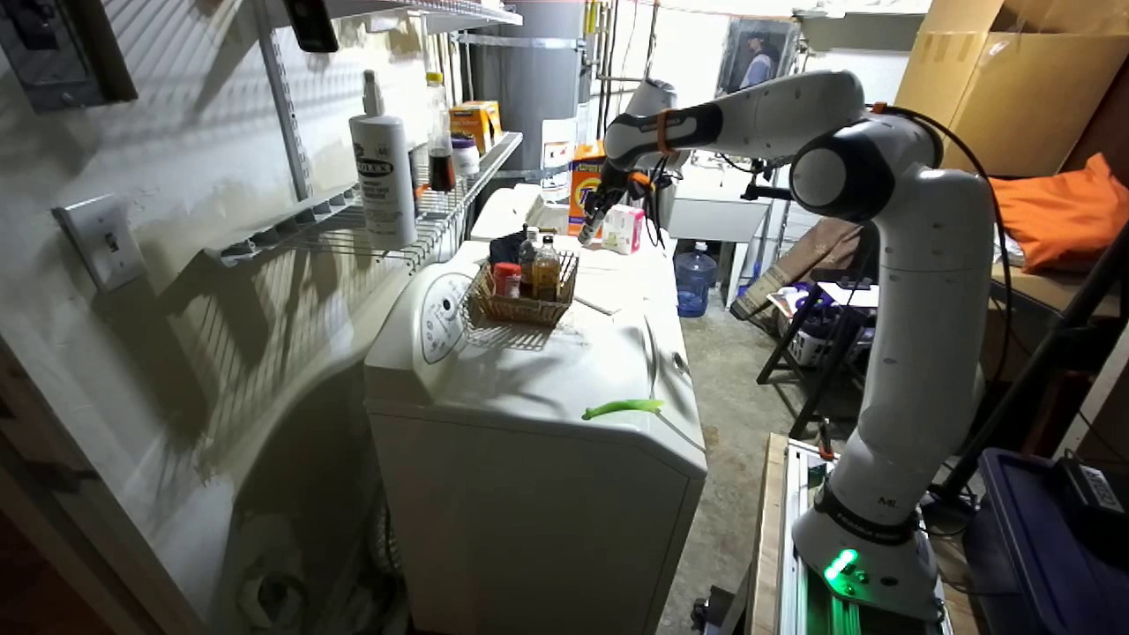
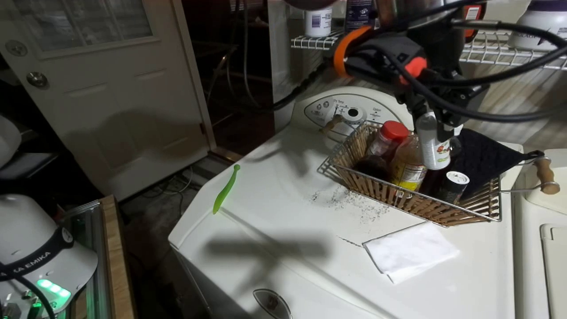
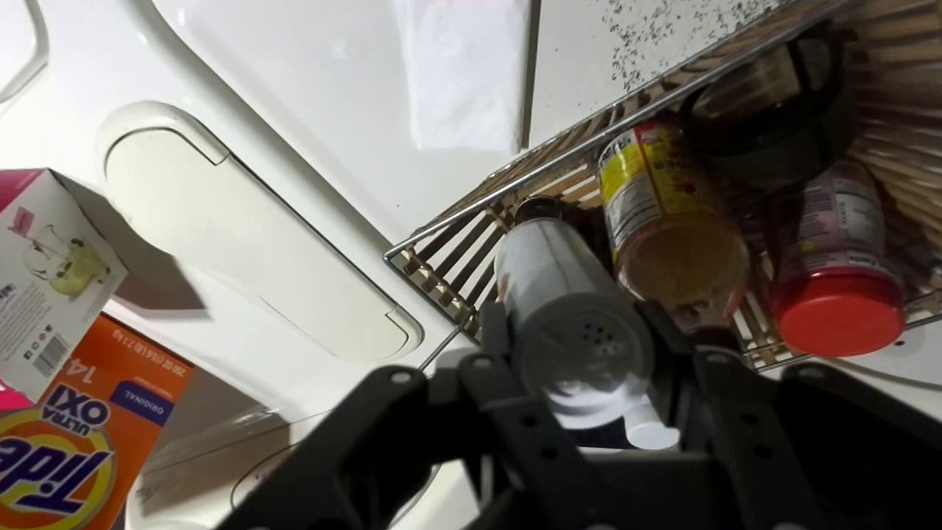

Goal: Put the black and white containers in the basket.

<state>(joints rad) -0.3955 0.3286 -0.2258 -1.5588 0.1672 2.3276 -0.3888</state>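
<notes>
As the pincer (image 3: 578,331) grips, the white container (image 2: 434,144) sits between its fingers (image 3: 667,350).

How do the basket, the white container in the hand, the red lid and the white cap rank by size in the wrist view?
1. Basket, running off frame
2. White container in the hand
3. Red lid
4. White cap, partly hidden
Nearness probably enlarges the white container, so true sizes are unsure.

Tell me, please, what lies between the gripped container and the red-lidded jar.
The wrist view shows a yellow-labelled bottle between the container and the jar.
</notes>
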